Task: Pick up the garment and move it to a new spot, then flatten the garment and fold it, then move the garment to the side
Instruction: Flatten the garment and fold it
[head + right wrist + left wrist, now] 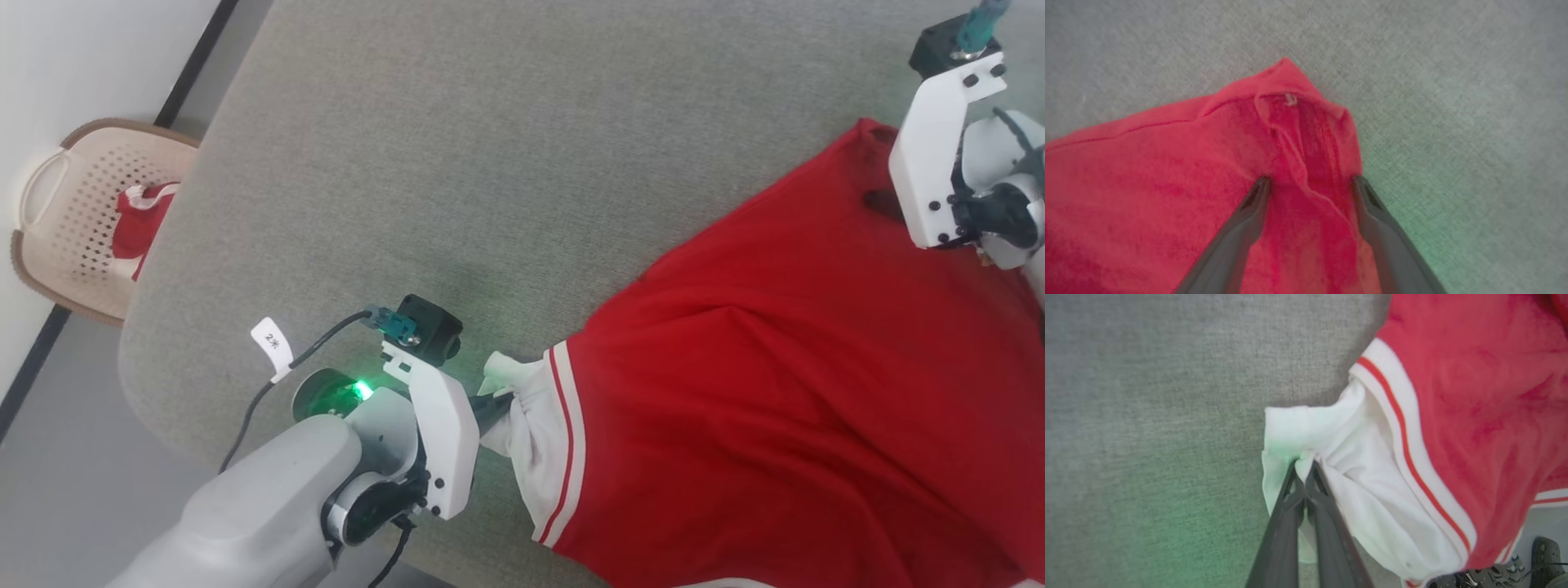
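Our left claw (1303, 467) is clenched on the white sleeve (1372, 486) of the jersey (775, 425); our right claw (1310, 179), released, straddles its red corner (1290, 106). The cable tag (272, 344) reads "2米".

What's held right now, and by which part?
The left end effector pinches the garment by its white sleeve; the right end effector is open, straddling a red corner.

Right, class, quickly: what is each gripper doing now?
Left gripper: shut on the garment, at its white sleeve.
Right gripper: open, jaws astride its red corner.
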### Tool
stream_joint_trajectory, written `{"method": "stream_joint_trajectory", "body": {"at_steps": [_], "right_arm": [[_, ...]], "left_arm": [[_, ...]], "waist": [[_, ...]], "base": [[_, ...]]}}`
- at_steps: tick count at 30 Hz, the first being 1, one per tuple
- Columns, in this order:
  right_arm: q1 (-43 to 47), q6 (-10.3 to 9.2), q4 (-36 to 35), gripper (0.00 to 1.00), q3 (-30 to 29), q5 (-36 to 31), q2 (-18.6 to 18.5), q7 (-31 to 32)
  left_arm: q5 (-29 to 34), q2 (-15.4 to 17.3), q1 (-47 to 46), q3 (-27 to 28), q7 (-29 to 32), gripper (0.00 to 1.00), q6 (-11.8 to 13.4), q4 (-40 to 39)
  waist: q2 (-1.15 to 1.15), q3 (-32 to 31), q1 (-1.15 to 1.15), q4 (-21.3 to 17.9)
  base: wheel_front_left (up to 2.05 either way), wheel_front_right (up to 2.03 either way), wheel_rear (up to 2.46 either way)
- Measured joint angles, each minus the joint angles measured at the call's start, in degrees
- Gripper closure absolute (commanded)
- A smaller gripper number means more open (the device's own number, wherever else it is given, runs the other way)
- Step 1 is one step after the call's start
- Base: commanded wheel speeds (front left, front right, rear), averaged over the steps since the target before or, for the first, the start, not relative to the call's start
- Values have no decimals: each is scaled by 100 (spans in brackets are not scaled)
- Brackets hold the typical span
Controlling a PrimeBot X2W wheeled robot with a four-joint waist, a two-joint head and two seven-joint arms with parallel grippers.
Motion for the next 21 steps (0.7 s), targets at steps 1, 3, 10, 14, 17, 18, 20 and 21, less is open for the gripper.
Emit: {"method": "stream_joint_trajectory", "body": {"at_steps": [1,3,10,14,17,18,20,21], "right_arm": [[-53,0,108,0,35,53,10,37],[-128,-2,188,0,209,109,13,77],[-248,-1,123,100,739,443,11,-342],[-346,-1,-10,100,977,679,12,-566],[-444,-2,-167,100,1117,856,-110,-740],[-504,-1,-242,100,1148,922,-169,-814],[-610,-1,-394,100,1204,1031,-259,-937],[-639,-2,-445,100,1236,1057,-308,-994]], "left_arm": [[0,-32,-16,-3,-3,100,-16,46],[-1,-71,-43,-9,-34,100,-66,132],[-53,-20,-121,102,-92,100,-96,358],[-84,277,-389,320,-54,100,-23,423],[-33,545,-725,472,14,100,64,382],[26,624,-856,504,59,100,79,352],[101,800,-1138,580,166,100,188,357],[129,893,-1276,604,220,100,180,353]], "waist": [[0,16,0,25],[0,35,0,49],[0,-17,0,-131],[-1,-121,0,-366],[-1,-234,0,-576],[-1,-277,0,-648],[0,-371,0,-798],[-1,-418,0,-874]], "base": [[0,0,0],[0,0,0],[0,0,0],[0,0,0],[0,0,0],[0,0,0],[0,0,0],[0,0,0]]}}
